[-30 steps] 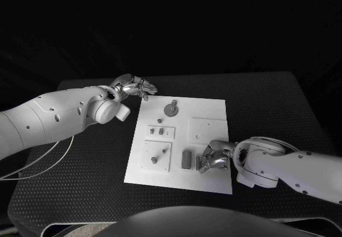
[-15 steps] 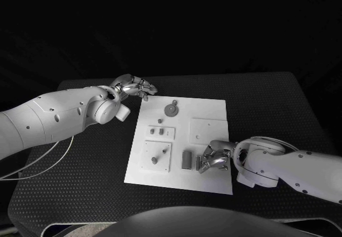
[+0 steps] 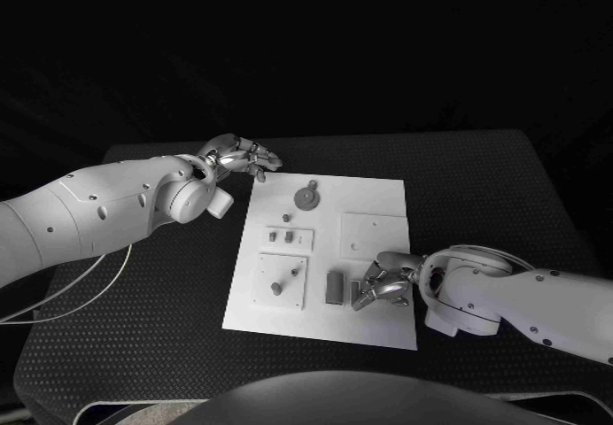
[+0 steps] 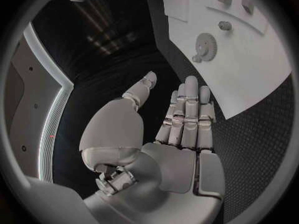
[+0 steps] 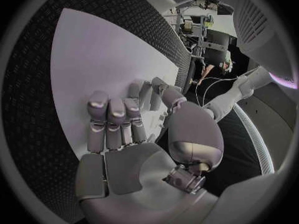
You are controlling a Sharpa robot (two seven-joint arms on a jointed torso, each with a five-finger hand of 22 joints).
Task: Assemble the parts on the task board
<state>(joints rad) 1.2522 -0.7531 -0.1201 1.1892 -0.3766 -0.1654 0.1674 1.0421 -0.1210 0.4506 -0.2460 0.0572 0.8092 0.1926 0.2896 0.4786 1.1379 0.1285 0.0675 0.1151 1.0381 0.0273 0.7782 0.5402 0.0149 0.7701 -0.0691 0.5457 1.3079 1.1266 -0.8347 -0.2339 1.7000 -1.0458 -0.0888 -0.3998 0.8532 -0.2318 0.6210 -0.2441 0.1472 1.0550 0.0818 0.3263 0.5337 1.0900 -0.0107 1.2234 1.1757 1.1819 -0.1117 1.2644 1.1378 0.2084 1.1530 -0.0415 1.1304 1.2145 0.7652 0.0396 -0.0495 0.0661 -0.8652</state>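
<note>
Two hands are working apart: right hand (image 3: 381,288) hovering spread beside the grey part (image 3: 335,286), seemingly to grasp; left hand (image 3: 240,157) waiting spread off the task board (image 3: 370,328).

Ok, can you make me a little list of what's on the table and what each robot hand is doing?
table: black table
board: white task board in the middle
parts: gear at the far end; block near the right hand; small pegs between them
left hand: left hand over the table beside the board's far corner, fingers apart, holding nothing
right hand: right hand over the board's near end, next to the block; a grip cannot be told
</note>
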